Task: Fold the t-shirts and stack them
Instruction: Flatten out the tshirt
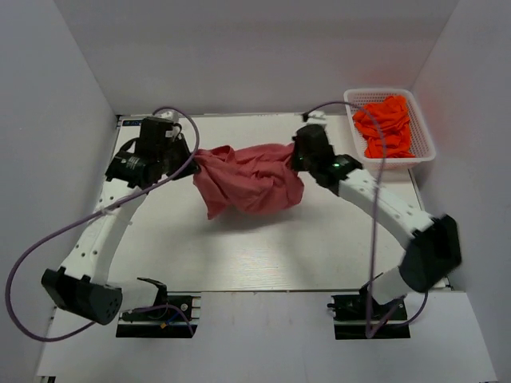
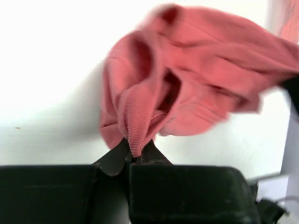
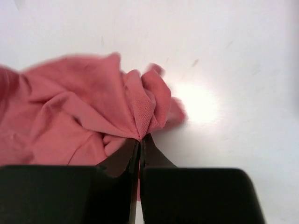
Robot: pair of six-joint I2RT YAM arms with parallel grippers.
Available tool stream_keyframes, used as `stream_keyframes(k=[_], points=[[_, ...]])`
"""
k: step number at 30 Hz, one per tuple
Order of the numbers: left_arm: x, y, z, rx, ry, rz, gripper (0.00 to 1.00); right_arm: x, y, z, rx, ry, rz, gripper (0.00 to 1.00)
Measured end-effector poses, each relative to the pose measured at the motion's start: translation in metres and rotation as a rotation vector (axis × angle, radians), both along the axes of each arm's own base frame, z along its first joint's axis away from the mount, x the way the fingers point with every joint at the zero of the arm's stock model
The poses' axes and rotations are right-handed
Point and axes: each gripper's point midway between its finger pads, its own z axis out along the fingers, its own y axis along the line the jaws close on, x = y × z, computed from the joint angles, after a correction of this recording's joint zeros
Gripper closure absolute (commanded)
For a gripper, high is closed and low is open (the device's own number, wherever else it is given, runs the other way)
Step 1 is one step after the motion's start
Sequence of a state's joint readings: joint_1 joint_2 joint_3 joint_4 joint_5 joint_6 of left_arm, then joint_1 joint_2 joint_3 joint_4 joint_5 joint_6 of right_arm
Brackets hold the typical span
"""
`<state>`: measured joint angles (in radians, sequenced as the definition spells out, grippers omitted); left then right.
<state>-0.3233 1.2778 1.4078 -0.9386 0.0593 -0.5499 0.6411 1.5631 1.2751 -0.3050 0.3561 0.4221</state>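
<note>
left claw (image 2: 135, 157) and right claw (image 3: 140, 141) clamp the rose t-shirt (image 1: 251, 182) (perhaps lifted).

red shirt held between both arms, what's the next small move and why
Probably draw the arms apart. The left gripper and right gripper have jaws shut on opposite sides of the rose-red t-shirt, which sags bunched between them; spreading should pull it flat for folding.
</note>
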Motion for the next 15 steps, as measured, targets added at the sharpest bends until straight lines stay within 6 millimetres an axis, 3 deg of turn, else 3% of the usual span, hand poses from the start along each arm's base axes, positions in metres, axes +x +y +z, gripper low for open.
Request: stream_keyframes(k=[3,8,11,15], points=[[-0.002,0.016,0.047,0.001,-0.118,0.083,1.0,-0.007,-0.046,0.089,0.051,-0.202,-0.106,1.0],[-0.017,0.045,0.145,-0.041,-0.363,0.22,1.0,-0.053,-0.128,0.197,0.066,-0.474,-0.26,1.0],[-0.034,0.06,0.19,-0.084,-0.483,0.276,1.0,-0.087,-0.156,0.253,0.101,-0.601,-0.278,1.0],[-0.06,0.063,0.22,-0.145,-0.568,0.261,1.0,-0.127,-0.175,0.319,0.169,-0.723,-0.247,1.0]])
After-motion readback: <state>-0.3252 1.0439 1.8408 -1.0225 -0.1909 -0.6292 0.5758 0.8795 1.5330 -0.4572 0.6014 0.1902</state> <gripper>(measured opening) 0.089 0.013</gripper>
